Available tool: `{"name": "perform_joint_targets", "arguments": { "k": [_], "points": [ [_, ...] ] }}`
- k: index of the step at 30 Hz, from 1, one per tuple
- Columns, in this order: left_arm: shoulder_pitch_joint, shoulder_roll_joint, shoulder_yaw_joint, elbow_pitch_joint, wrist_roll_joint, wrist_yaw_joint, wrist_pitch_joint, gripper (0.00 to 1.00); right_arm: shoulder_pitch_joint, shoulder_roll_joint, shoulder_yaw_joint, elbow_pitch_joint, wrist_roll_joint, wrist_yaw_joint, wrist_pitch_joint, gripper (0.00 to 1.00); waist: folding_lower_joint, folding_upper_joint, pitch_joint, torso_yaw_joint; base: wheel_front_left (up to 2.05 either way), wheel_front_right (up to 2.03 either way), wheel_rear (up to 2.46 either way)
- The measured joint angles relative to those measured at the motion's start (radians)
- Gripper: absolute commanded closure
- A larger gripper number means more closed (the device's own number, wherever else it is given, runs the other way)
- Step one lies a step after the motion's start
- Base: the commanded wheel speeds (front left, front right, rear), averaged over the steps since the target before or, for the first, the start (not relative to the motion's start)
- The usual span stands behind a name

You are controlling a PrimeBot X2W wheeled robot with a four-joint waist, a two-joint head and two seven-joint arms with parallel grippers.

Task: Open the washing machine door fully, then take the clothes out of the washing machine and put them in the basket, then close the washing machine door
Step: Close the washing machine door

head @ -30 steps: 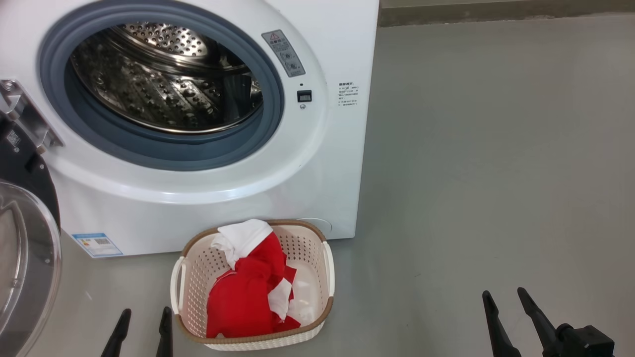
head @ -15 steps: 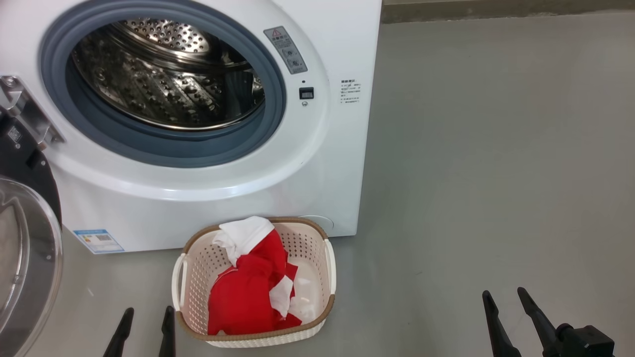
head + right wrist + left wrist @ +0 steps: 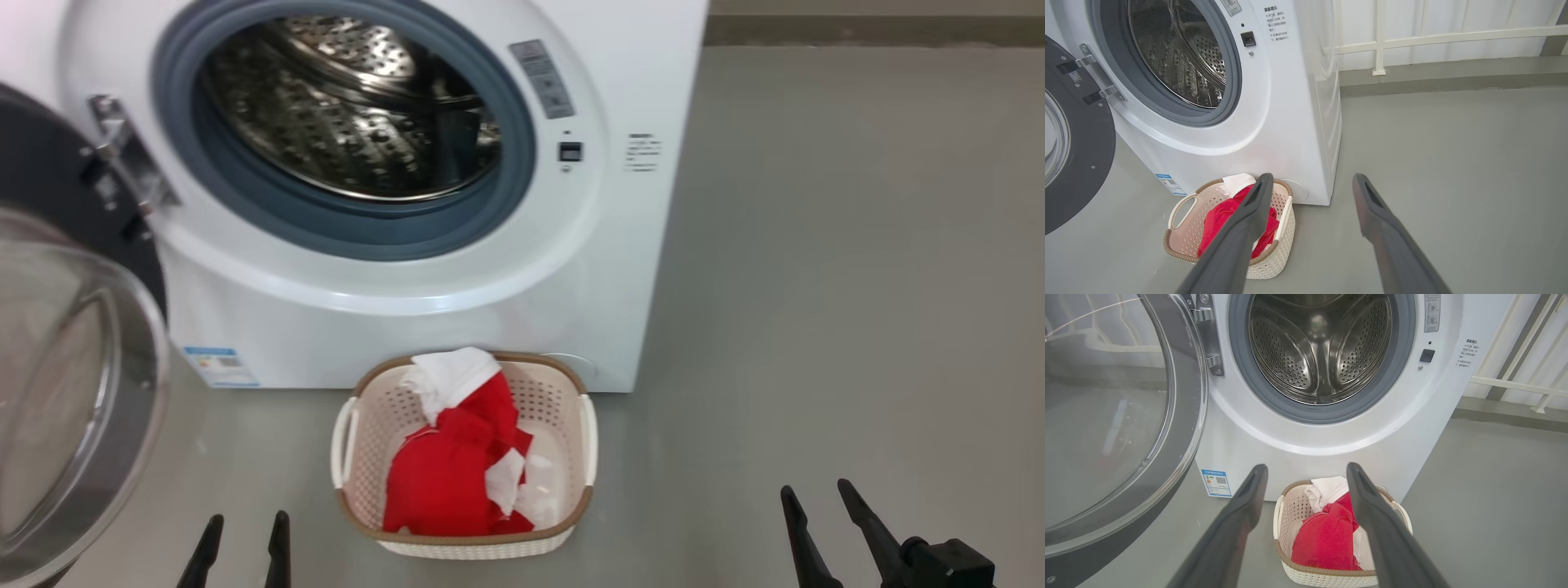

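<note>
Head: camera panned, so the whole scene sits further right than a second ago; objects themselves unmoved. Far left: washing machine (image 3: 408, 327), door (image 3: 73, 392) swung open on its left, clothes (image 3: 445, 482) heaped in basket (image 3: 343, 441) just in front. Left gripper (image 3: 249, 517) and right gripper (image 3: 812, 486) near, both spread wide, holding nothing.
Left wrist: drum (image 3: 1318, 347) steel in plain view.
Right wrist: basket at washer's front base.

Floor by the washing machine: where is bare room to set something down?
Widest: floor right of the washing machine and basket. A narrower strip between the basket and the open washing machine door. Crowded: the basket, holding the clothes, sits at the machine's foot.
</note>
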Motion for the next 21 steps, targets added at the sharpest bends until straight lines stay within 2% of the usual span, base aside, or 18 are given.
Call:
{"name": "perform_joint_targets", "arguments": {
  "k": [9,13,21],
  "points": [
    [0.001,-0.002,-0.01,0.027,-0.025,0.005,0.0,0.0,-0.009,-0.024,0.029,0.022,0.0,0.0,0.0,0.0,0.0,0.0,-0.012,0.124,0.0,0.0,0.0],
    [0.003,-0.002,-0.023,0.035,-0.033,0.029,0.0,0.0,-0.01,-0.03,0.049,0.031,0.001,0.0,0.0,0.0,0.0,0.0,-0.019,0.19,0.0,0.0,0.0],
    [0.019,-0.002,-0.052,0.044,-0.052,0.048,0.0,0.0,-0.012,-0.041,0.079,0.045,0.003,0.0,0.0,0.0,0.0,0.0,-0.031,0.33,0.0,0.0,0.0]
  ]
}}
